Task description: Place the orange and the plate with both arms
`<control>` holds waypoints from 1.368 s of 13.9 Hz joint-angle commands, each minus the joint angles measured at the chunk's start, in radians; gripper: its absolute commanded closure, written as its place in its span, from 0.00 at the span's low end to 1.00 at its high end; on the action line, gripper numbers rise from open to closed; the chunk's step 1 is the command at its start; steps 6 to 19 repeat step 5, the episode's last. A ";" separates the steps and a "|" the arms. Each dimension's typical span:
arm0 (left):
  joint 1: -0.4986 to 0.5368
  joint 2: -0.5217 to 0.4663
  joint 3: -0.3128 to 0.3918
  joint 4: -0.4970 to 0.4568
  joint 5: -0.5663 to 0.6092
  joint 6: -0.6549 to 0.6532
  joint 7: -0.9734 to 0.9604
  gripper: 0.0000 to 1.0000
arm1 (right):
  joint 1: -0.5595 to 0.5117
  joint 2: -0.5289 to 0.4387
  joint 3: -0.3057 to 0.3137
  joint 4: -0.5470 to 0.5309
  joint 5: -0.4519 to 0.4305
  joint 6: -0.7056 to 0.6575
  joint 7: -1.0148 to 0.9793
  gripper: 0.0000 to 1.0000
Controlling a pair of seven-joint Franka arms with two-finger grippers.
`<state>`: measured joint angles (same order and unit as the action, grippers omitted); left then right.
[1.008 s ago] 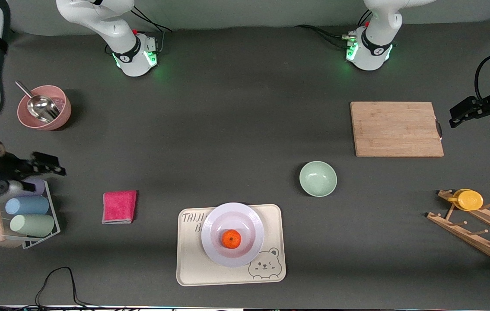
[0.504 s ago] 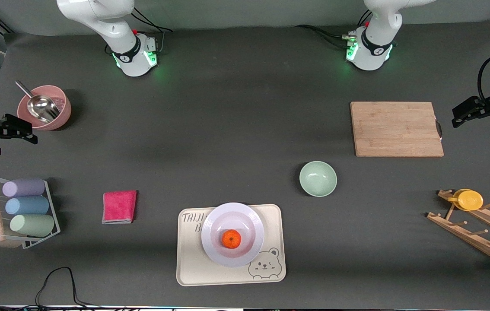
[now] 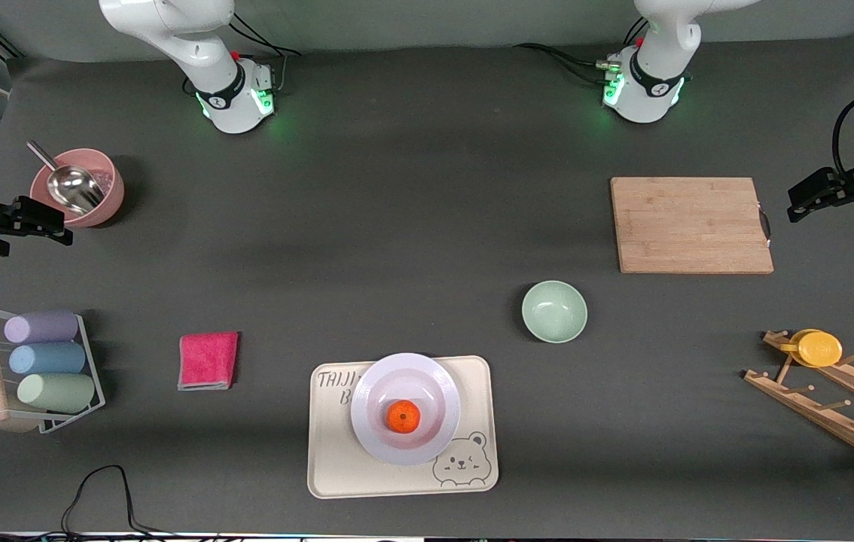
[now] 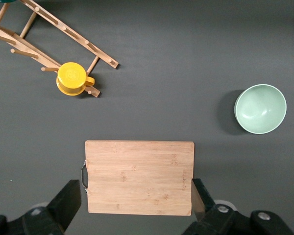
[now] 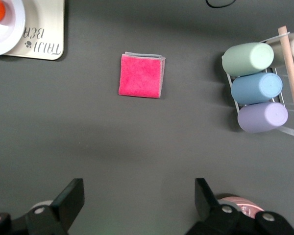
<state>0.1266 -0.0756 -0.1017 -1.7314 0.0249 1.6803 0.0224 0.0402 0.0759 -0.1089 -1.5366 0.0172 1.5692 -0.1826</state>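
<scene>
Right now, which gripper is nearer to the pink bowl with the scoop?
The right. The right gripper hangs open just beside the pink bowl, at the right arm's end of the table. The left gripper hangs open beside the cutting board.

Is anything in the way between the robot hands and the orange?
Nothing visible is. The orange sits uncovered on the plate. Both grippers are open, empty: the right gripper beside the pink bowl, the left gripper beside the cutting board.

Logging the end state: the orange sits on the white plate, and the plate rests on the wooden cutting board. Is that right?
Not quite. The orange does sit on the white plate, but the plate rests on the cream bear tray, not the wooden cutting board, which lies bare toward the left arm's end. The front view shows it.
</scene>
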 commanded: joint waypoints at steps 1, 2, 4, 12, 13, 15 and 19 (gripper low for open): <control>0.001 0.004 0.003 0.016 0.001 -0.016 0.017 0.00 | -0.002 -0.025 0.012 -0.022 -0.026 -0.012 0.066 0.00; 0.001 0.004 0.003 0.016 0.001 -0.016 0.017 0.00 | -0.002 -0.025 0.008 -0.022 -0.025 -0.014 0.064 0.00; 0.001 0.004 0.003 0.018 0.001 -0.016 0.017 0.00 | -0.002 -0.025 0.008 -0.022 -0.026 -0.014 0.064 0.00; 0.001 0.005 0.003 0.016 0.001 -0.016 0.017 0.00 | -0.002 -0.025 0.008 -0.022 -0.025 -0.015 0.066 0.00; 0.001 0.005 0.003 0.016 0.001 -0.016 0.017 0.00 | -0.002 -0.025 0.008 -0.022 -0.025 -0.015 0.066 0.00; 0.001 0.005 0.003 0.016 0.001 -0.016 0.017 0.00 | -0.002 -0.025 0.008 -0.022 -0.025 -0.015 0.066 0.00; 0.001 0.005 0.003 0.016 0.001 -0.016 0.017 0.00 | -0.002 -0.025 0.008 -0.022 -0.025 -0.015 0.066 0.00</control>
